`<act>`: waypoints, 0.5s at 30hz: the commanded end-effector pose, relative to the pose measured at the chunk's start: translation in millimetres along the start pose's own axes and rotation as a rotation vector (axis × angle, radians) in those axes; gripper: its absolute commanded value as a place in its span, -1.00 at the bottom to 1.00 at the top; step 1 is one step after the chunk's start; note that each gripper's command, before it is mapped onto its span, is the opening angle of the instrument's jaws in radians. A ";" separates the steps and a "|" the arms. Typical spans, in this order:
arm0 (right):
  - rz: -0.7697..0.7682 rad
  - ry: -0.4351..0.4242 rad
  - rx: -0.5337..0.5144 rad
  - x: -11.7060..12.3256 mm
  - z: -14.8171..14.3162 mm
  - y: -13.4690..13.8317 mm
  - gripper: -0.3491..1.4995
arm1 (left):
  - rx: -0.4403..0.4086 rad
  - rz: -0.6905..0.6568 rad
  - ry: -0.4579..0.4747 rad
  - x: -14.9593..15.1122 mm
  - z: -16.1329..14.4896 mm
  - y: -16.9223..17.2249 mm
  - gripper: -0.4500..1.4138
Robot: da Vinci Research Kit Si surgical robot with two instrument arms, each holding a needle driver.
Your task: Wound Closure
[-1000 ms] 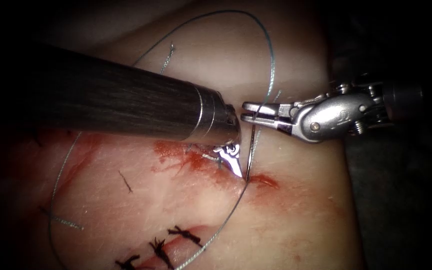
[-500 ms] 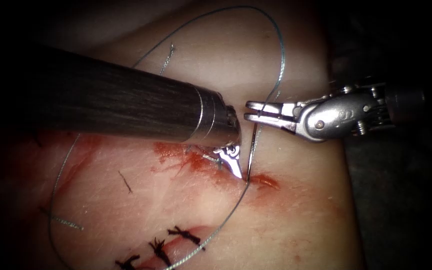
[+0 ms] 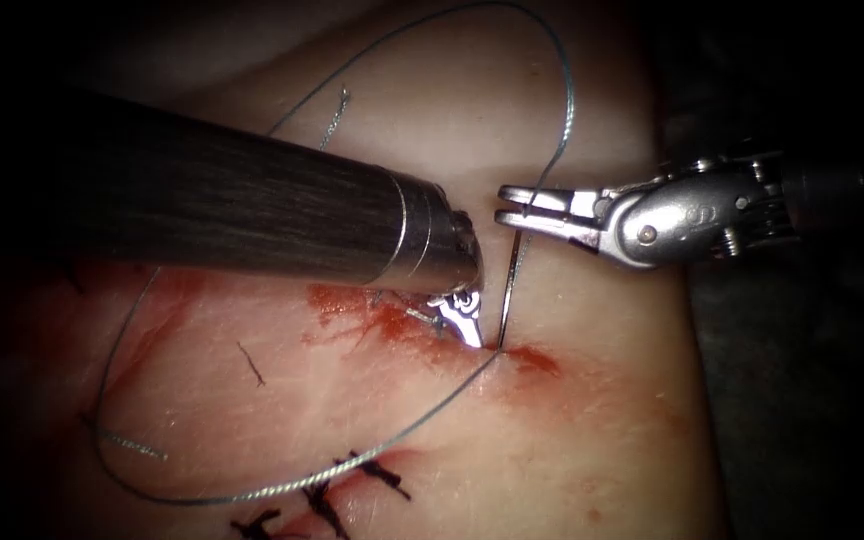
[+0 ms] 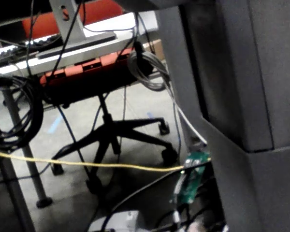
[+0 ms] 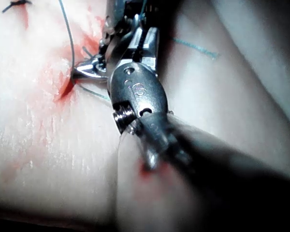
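Three knots [image 3: 317, 492] already close the lower cut [image 3: 422, 335]; the upper part is open. The right end effector [image 3: 504, 203] grips the needle [image 3: 512, 280] near its upper end, tip in tissue [image 3: 592, 440] at the cut's right edge. The left end effector [image 3: 460, 318] touches the cut; its state is unclear. Thread [image 3: 282, 487] loops loosely.

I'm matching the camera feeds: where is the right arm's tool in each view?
Endoscope view: the right arm's tool enters from the right, above the cut, jaws shut on the needle near its upper end; the lower end meets the tissue.
Right wrist view: the tool reaches towards the cut.
Left wrist view: faces a chair.
Shared landmark: the left arm's tool at the cut.
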 end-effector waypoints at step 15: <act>0.003 0.036 -0.006 0.0 1.4 -0.4 -1.00 | -0.001 0.000 -0.004 0.3 0.3 -0.5 -1.00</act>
